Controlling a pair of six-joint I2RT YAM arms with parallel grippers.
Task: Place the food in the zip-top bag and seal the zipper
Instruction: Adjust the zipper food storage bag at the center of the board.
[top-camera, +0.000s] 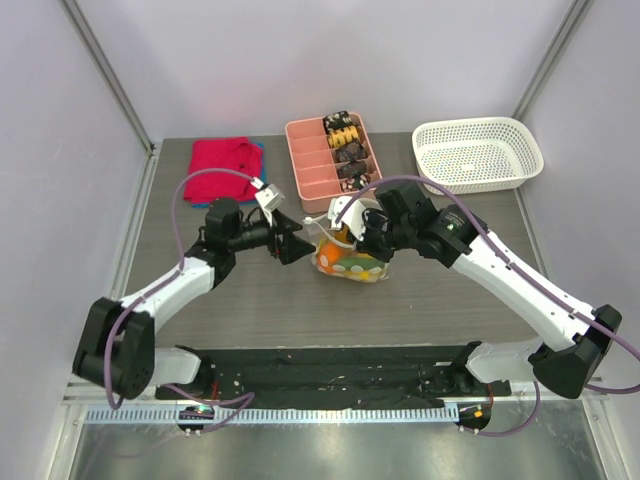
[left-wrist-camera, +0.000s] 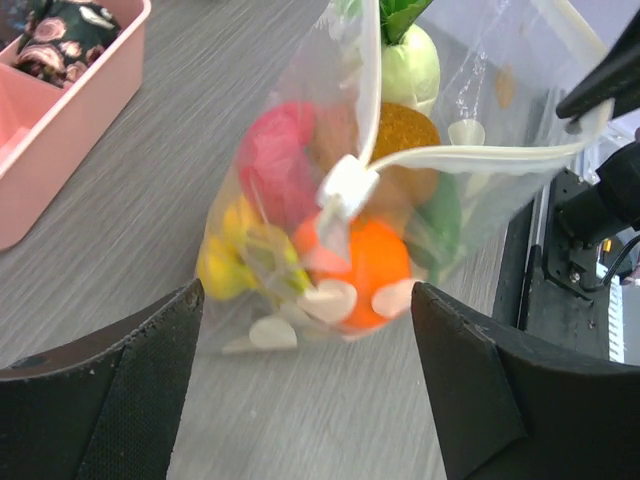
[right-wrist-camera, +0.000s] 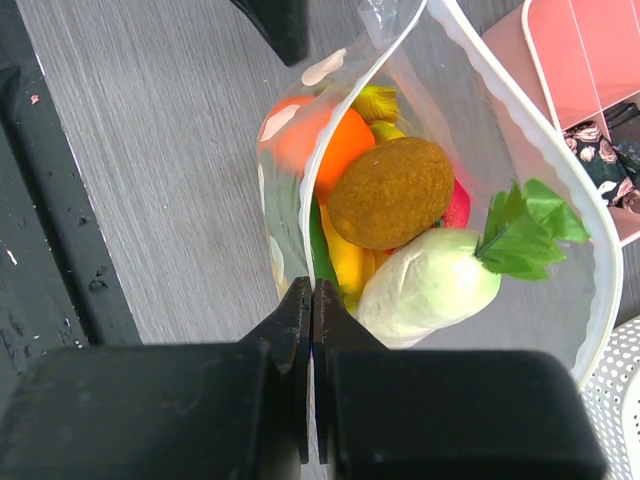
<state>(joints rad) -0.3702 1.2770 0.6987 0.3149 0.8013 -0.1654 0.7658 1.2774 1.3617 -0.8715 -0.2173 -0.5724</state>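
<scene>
Food (right-wrist-camera: 390, 195) in bag (right-wrist-camera: 565, 290), tray (top-camera: 310, 165) behind

A grey worktop (top-camera: 250, 300) carries a red cloth (top-camera: 222, 170), a pink divided tray (top-camera: 305, 165) (rolled cloth items inside) and a white mesh basket (top-camera: 530, 150) along the far edge. The zip-top bag (top-camera: 350, 262) rests mid-worktop.

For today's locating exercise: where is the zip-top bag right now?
In the top view, the zip-top bag sits mid-table, just below the pink tray, between the open left gripper and the right gripper shut on its rim.
</scene>
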